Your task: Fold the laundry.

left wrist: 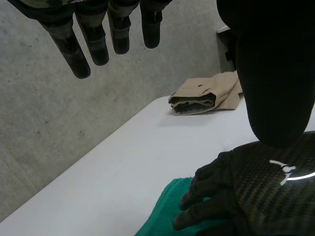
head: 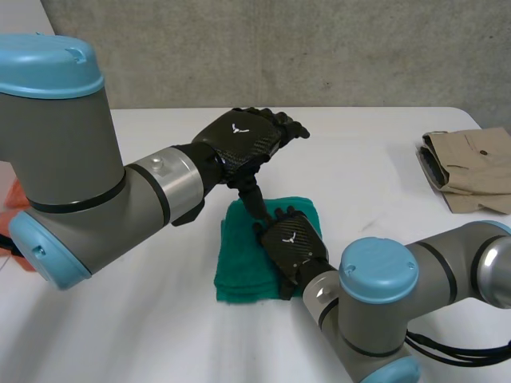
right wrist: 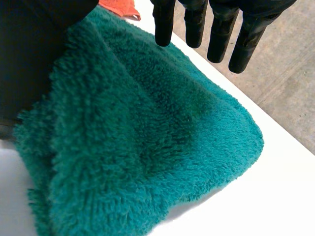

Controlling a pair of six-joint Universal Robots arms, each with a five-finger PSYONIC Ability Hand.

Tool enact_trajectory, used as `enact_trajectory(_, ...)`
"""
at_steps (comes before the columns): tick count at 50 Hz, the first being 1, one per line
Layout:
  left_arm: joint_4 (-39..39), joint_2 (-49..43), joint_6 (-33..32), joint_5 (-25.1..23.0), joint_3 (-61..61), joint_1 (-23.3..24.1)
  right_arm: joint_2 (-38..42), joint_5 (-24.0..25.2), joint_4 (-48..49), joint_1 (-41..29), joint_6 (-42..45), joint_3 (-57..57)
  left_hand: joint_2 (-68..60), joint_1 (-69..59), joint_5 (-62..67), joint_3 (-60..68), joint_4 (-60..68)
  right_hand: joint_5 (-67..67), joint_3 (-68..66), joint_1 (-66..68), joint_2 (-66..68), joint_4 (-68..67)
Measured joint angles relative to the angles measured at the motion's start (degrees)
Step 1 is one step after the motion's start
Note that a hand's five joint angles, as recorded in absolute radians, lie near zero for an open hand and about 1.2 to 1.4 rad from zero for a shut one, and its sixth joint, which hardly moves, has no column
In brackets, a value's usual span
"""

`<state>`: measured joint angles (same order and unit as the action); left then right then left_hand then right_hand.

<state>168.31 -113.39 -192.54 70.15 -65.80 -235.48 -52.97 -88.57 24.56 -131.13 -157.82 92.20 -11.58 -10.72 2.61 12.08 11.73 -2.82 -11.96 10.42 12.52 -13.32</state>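
Note:
A green towel (head: 243, 259) lies folded in the middle of the white table (head: 375, 183). My right hand (head: 291, 243) rests palm down over the towel's right side, open, with its fingers (right wrist: 216, 29) straight above the thick pile (right wrist: 138, 137). My left hand (head: 239, 140) hovers above the towel's far edge, open, with its fingers (left wrist: 98, 34) straight and holding nothing. In the left wrist view the right hand (left wrist: 246, 196) sits on the green towel (left wrist: 165, 214), below the left thumb (left wrist: 275, 73).
A folded tan garment (head: 471, 167) lies at the table's far right, also seen as the tan garment (left wrist: 206, 98) past the left hand. An orange cloth (head: 12, 207) lies at the left edge, its corner (right wrist: 120, 7) beyond the towel. A concrete wall (head: 319, 48) stands behind the table.

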Motion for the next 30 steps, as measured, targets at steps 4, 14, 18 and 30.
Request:
enact_trajectory(4, -0.02, 0.06, 0.15, -0.02, -0.33, -0.05, 1.24, -0.07, 0.01, 0.05, 0.69, -1.21, 0.00, 0.00, 0.00, 0.00, 0.00, -0.77, -1.05, 0.65, 0.86, -0.57)
enact_trajectory(14, 0.00, 0.50, 0.32, -0.10, -1.31, -0.16, 3.48, -0.04, -0.02, 0.48, 1.68, -4.90, 0.00, -0.02, 0.00, 0.00, 0.00, -5.71, -45.13, 36.03, 45.90, -43.72)
enact_trajectory(18, 0.00, 0.55, 0.33, -0.10, -1.41, -0.16, 3.19, 0.08, -0.09, 2.39, 1.90, -5.59, 0.00, -0.02, 0.00, 0.00, 0.00, -5.71, -55.08, 42.39, 54.13, -54.01)
enact_trajectory(30, 0.14, 0.62, 0.43, -0.10, -1.53, 0.02, -0.67, 4.09, -2.92, 14.27, 5.56, -3.45, 0.00, -0.03, 0.00, 0.00, 0.00, -17.21, -19.19, 16.92, 18.86, -18.17)
